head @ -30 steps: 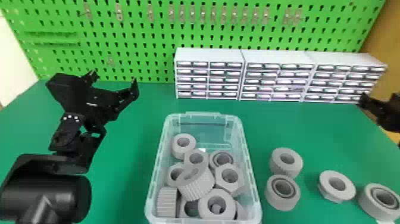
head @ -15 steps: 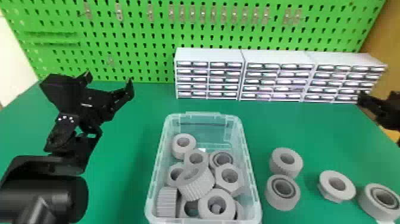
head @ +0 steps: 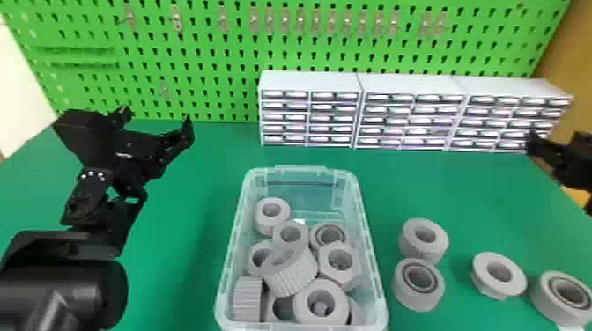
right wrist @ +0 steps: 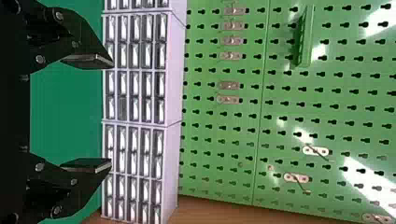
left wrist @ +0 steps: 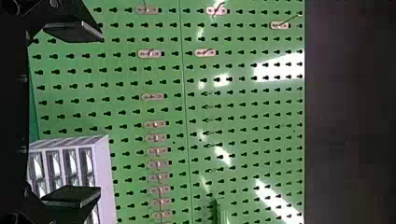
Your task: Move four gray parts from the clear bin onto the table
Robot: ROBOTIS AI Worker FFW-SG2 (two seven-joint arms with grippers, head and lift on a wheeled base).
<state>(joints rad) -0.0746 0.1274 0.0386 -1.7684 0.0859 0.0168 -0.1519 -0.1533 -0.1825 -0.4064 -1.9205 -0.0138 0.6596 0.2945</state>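
Spotter: Where do you have the left gripper (head: 157,119)?

Me: Between ten and eleven o'clock from the clear bin (head: 301,169), well apart from it. Its jaws are spread wide.

Spotter: And the right gripper (head: 559,152)?

Me: Out at two o'clock from the bin, at the edge of my head feed. My wrist feed gives me those jaws wide as well.

Spotter: What about the gray parts?

Me: I count four on the tabletop (head: 189,264). At three o'clock from the bin, near its wall, I see a ribbed part (head: 425,253), with a ringed part (head: 418,301) just on its six o'clock side. Farther out, toward three, sits a flanged part (head: 517,277), and past that, between three and four, a second ringed part (head: 546,303).

Spotter: Inside the bin?

Me: A heap of gray parts. A ribbed gear (head: 295,275) lies tilted on top, with a hex nut (head: 350,273) at its three o'clock. The white drawer cabinets (head: 407,83) stand at one o'clock, before the green pegboard (head: 211,83).
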